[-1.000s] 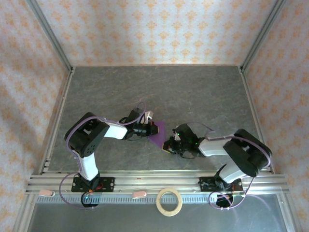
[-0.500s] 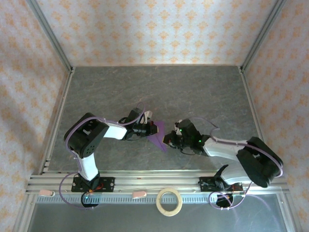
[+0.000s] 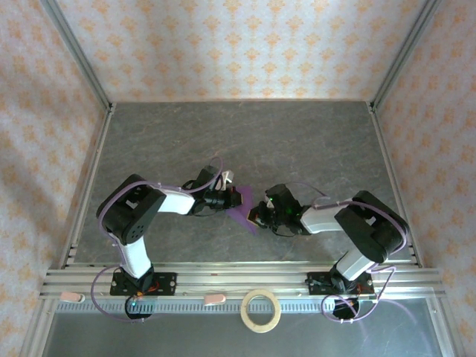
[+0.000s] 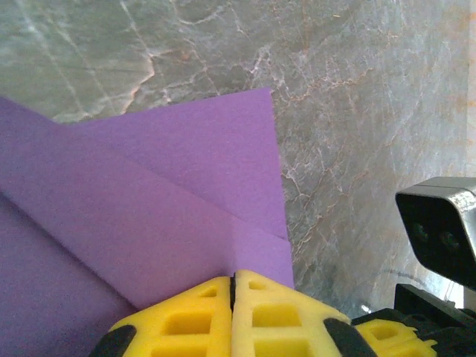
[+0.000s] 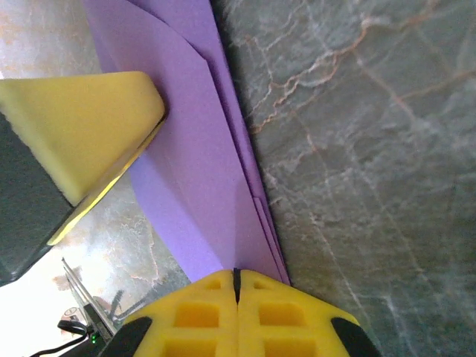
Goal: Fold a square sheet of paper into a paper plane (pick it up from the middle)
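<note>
Pinching the purple sheet of paper from both sides, the two grippers met near the middle of the grey marbled table, in its near half. Left gripper was clamped on the sheet's left edge. The left wrist view showed its yellow fingers pressed together with paper running in between them. Right gripper was likewise clenched on the opposite edge, yellow fingers closed tight on the paper. Sheet was not a flat square: partly folded, with overlapping layers, diagonal creases and one pointed corner aimed toward the near edge. Could not tell whether it lay on the table or hung just above it. One left finger pad showed at the paper's edge, close to the right gripper. Tan tape ring lay on the near ledge between the arm bases, well apart from the paper.
</note>
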